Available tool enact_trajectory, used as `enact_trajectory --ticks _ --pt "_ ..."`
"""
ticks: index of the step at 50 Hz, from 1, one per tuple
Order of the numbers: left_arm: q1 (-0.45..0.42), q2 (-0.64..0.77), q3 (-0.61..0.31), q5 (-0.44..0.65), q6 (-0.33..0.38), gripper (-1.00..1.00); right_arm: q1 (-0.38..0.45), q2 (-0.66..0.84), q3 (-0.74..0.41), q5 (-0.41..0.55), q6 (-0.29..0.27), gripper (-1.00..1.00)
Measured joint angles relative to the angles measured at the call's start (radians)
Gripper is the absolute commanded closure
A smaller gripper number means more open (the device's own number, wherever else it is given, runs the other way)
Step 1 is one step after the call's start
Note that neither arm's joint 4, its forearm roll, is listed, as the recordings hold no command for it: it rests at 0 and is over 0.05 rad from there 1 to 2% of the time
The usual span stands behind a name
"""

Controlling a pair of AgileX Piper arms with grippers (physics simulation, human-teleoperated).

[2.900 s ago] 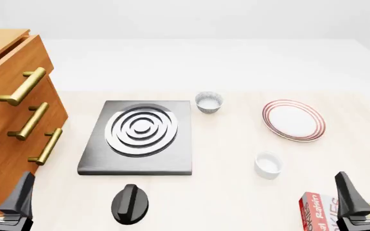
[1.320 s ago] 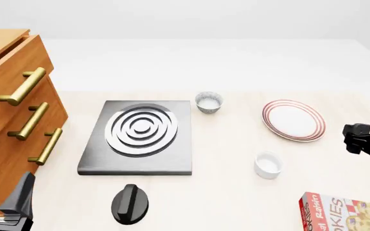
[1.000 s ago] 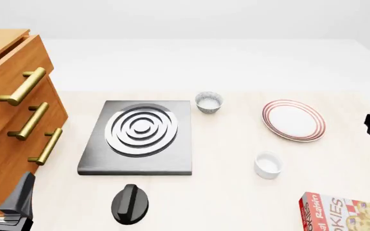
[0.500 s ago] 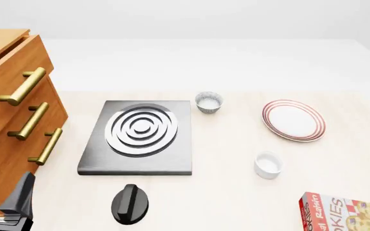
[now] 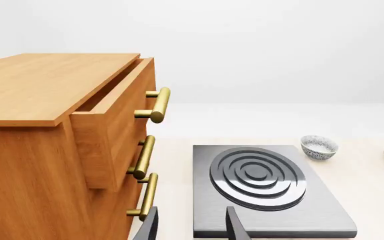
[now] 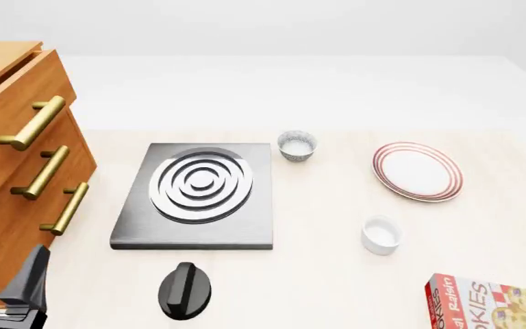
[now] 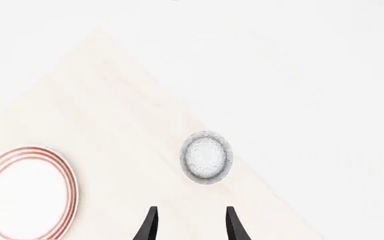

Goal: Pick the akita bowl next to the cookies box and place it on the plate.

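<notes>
The likeliest target is a small round akita bowl with a grey-and-white speckled outside (image 7: 207, 156). It shows only in the right wrist view, standing upright close to an edge of the pale wooden surface (image 6: 336, 274) and well apart from the white dinner plate with thin red rings at its rim (image 7: 70, 192). The right tool (image 7: 190, 226) points toward it from a distance, its two dark fingers spread and holding nothing. The left tool (image 5: 190, 227) is likewise spread and empty, low at the near left by the grey stove slab (image 6: 199, 195). The bowl looks rigid, light and glazed, so probably slippery and liable to chip if dropped. One finger inside and one outside the rim seems the surest hold, since the whole bowl may be too wide for the tool's spread. Much is uncertain. The flat red-and-white cookies box (image 6: 492, 301) is cut off at the near right corner of the front view, and that view shows neither the right arm nor this bowl. Their closeness is therefore judged, not seen. A second speckled bowl (image 6: 297, 146) stands far off beside the stove, and a plain white ramekin (image 6: 381, 234) lies between plate and box.
</notes>
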Motion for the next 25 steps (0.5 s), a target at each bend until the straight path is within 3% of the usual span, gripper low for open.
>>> enact_trajectory --ticks 10,25 --pt "0.0 0.0 0.0 0.0 0.0 -1.0 -0.032 0.072 -0.122 0.06 0.079 -1.0" --pt "0.0 0.0 0.0 0.0 0.0 -1.0 -0.126 0.177 -0.228 0.083 0.086 -1.0"
